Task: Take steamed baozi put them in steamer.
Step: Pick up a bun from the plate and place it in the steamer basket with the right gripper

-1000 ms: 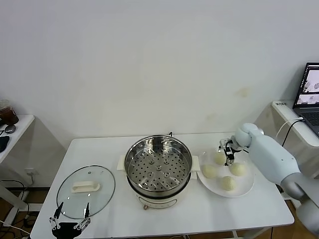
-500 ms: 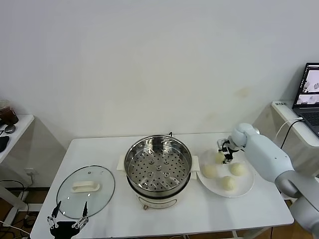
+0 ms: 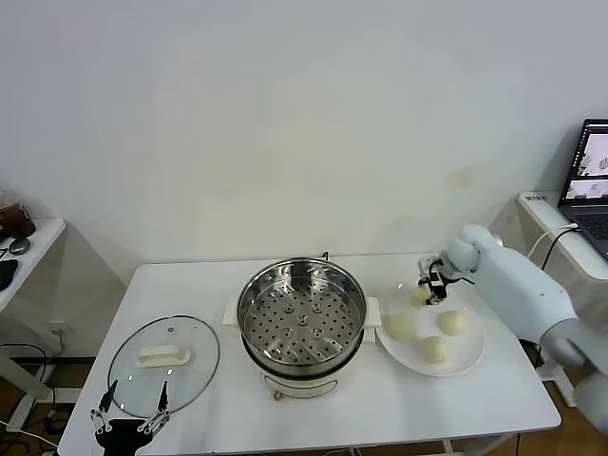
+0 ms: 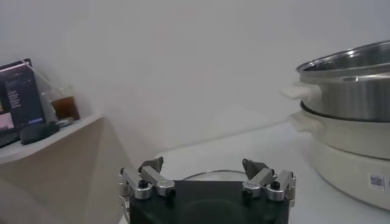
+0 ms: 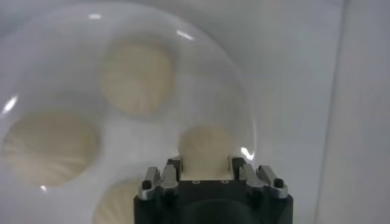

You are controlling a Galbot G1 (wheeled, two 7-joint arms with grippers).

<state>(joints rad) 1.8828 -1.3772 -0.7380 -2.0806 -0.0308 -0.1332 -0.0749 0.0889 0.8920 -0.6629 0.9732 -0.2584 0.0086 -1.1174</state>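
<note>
The steel steamer (image 3: 255, 328) stands mid-table with its perforated tray bare; its wall also fills one side of the left wrist view as the steamer (image 4: 347, 91). My right gripper (image 3: 431, 284) (image 5: 206, 163) is shut on one baozi (image 3: 419, 297) (image 5: 206, 146) over the far left part of the white plate (image 3: 467, 355). Whether that bun still touches the plate I cannot tell. Three other baozi (image 3: 399, 326) (image 3: 455, 323) (image 3: 434, 350) lie on the plate. My left gripper (image 3: 130, 418) (image 4: 207, 167) hangs open and idle at the table's front left edge.
A round glass lid (image 3: 163, 366) with a white handle lies flat left of the steamer, just beyond my left gripper. A laptop (image 3: 591, 176) sits on a side table at the far right. A low shelf with a jar (image 3: 13, 217) stands at the far left.
My right gripper's jaws have closed around the far left baozi on the plate, and the wrist has shifted slightly. The left arm has barely moved.
</note>
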